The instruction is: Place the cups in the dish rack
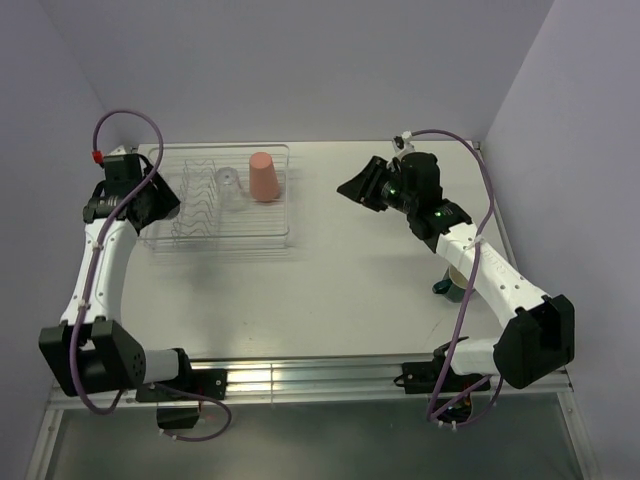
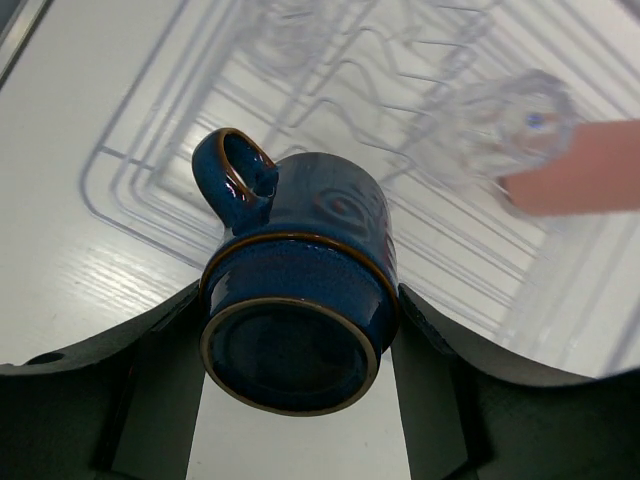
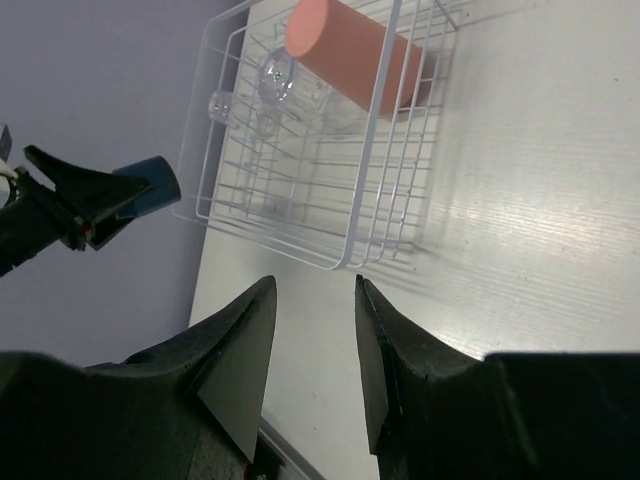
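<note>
My left gripper (image 2: 298, 297) is shut on the dark navy mug (image 2: 300, 280), base toward the camera and handle up, held over the left end of the dish rack (image 2: 130, 190). In the top view the left gripper (image 1: 158, 203) hides the mug. In the rack (image 1: 220, 241) stand a salmon-pink tumbler (image 1: 264, 176) and a clear glass tumbler (image 1: 229, 187), both upside down. My right gripper (image 1: 352, 188) is open and empty, above the table right of the rack. A teal mug (image 1: 447, 288) sits partly hidden behind the right arm.
The right wrist view shows the rack (image 3: 370, 160), the pink tumbler (image 3: 350, 50), the clear glass (image 3: 277, 75) and the navy mug (image 3: 150, 185) near the left wall. Walls close in the table at left, back and right.
</note>
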Motion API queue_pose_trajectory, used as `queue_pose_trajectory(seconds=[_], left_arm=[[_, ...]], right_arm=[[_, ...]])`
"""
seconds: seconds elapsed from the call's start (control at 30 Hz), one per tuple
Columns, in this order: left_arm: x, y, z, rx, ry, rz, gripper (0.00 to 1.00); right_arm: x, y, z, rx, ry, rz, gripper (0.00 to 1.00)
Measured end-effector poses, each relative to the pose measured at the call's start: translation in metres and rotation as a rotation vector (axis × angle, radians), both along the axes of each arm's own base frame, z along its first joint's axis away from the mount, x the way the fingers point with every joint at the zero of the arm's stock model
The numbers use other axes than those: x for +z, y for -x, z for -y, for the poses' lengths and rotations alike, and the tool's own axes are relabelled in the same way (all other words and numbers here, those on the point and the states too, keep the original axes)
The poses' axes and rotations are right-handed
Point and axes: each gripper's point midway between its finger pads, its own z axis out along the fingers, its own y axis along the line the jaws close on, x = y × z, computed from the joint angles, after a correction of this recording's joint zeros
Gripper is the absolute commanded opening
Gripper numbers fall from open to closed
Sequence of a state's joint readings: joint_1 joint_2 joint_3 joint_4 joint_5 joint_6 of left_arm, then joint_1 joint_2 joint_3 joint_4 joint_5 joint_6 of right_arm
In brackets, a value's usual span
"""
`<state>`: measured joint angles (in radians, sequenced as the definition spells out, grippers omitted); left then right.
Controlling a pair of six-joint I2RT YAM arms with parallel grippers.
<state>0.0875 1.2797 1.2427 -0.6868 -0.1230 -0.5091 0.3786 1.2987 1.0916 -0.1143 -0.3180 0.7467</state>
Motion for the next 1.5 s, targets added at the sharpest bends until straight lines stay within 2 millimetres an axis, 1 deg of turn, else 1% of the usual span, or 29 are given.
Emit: queue_pose_trajectory(seconds=[0.03, 0.1, 0.2, 0.3, 0.53, 0.73, 0.83, 1.0, 1.5], left_arm=[[-0.010, -0.002, -0.008, 0.022, 0.001, -0.033, 0.00], [-0.024, -0.004, -0.017, 0.046, 0.004, -0.076, 0.00], [-0.039, -0.008, -0.024, 0.063, 0.008, -0.127, 0.00], [-0.041, -0.018, -0.029, 0.065, 0.004, -0.148, 0.00], [-0.036, -0.045, -0.045, 0.084, -0.026, -0.152, 0.00], [-0.045, -0.059, -0.056, 0.080, -0.048, -0.194, 0.00], [-0.050, -0.060, -0.060, 0.077, -0.072, -0.222, 0.00], [-0.054, -0.056, -0.062, 0.062, -0.091, -0.252, 0.00], [-0.056, -0.055, -0.052, 0.012, -0.057, -0.257, 0.00]], right_arm=[[-0.001, 0.000, 0.000, 0.002, 0.009, 0.002, 0.45], [-0.004, 0.000, 0.001, 0.005, 0.023, 0.005, 0.45], [-0.006, -0.001, 0.001, 0.010, 0.037, 0.008, 0.45], [-0.009, -0.001, 0.001, 0.017, 0.045, 0.008, 0.45], [-0.012, -0.001, 0.001, 0.028, 0.057, 0.010, 0.45], [-0.013, 0.000, 0.001, 0.033, 0.060, 0.013, 0.45], [-0.013, -0.001, 0.001, 0.032, 0.060, 0.012, 0.45], [-0.018, -0.001, 0.002, 0.034, 0.062, 0.003, 0.45], [-0.022, 0.000, 0.001, 0.041, 0.065, -0.006, 0.45]])
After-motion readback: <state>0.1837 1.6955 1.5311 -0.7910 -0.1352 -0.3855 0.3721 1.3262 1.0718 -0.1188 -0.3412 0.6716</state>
